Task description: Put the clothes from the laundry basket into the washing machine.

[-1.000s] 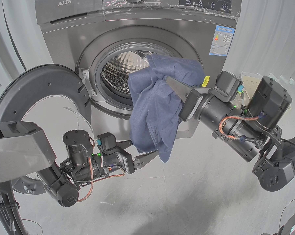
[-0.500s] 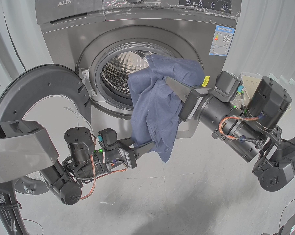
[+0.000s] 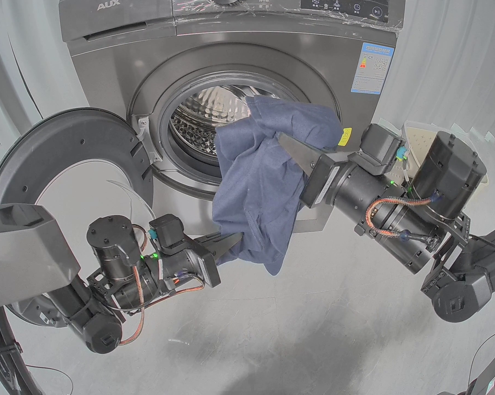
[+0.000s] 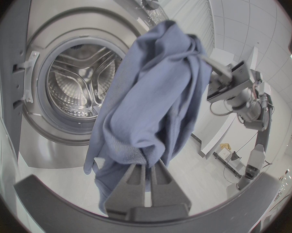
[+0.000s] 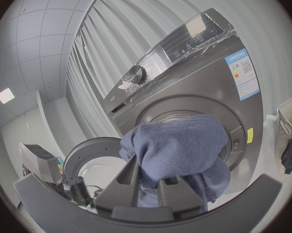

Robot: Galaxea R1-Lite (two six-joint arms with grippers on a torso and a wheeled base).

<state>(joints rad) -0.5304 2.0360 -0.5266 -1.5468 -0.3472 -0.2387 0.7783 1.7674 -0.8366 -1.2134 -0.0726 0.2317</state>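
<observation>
A blue garment point(image 3: 264, 176) hangs in front of the open drum point(image 3: 203, 116) of the washing machine point(image 3: 121, 56). My right gripper point(image 3: 286, 141) is shut on the garment's upper bunch, at the height of the drum mouth. My left gripper point(image 3: 234, 242) is lower down, shut on the garment's bottom hem. In the left wrist view its fingers point(image 4: 134, 178) pinch the cloth point(image 4: 152, 107) before the drum point(image 4: 78, 81). In the right wrist view the garment point(image 5: 181, 143) drapes over my right gripper point(image 5: 149, 175). The white laundry basket point(image 3: 420, 138) stands to the right of the machine.
The machine's round door point(image 3: 66, 154) is swung wide open to the left, close behind my left arm. A dark garment point(image 5: 291, 152) hangs in the laundry basket point(image 5: 290, 114). Bare grey floor point(image 3: 313, 330) lies in front of the machine.
My left gripper went from open around the garment's bottom hem to shut on it. The left arm rose a little. The right arm barely moved.
</observation>
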